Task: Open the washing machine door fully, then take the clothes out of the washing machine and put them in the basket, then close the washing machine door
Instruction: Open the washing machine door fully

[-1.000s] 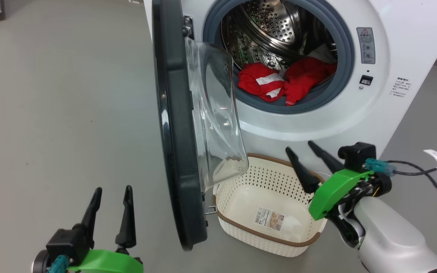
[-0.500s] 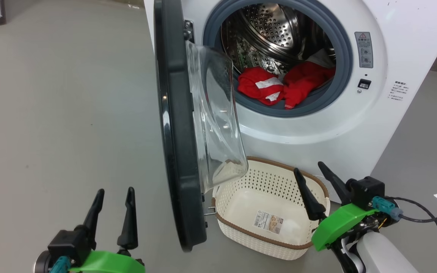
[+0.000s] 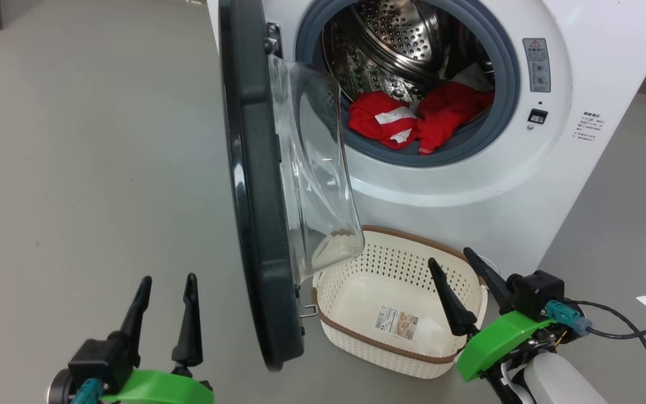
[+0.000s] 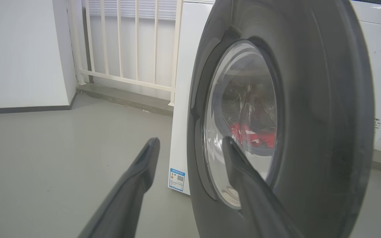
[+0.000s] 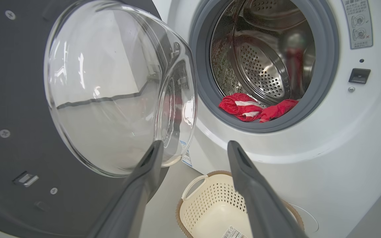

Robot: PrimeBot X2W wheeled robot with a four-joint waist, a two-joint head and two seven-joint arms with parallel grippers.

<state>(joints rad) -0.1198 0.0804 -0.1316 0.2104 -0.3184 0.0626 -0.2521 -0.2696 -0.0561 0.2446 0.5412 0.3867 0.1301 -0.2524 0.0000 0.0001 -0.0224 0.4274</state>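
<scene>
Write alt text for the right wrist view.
Open right gripper faces a white washing machine with red clothes at the drum's front. The swung-open door with its glass bowl stands at left; a cream perforated basket sits below.

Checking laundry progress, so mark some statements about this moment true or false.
1. The washing machine door stands open. True.
2. The clothes lie in the basket. False: they lie in the drum; the basket holds just its label.
3. The left gripper and right gripper are open and empty. True.
4. The right gripper reaches into the drum. False: it is outside, by the basket.
</scene>
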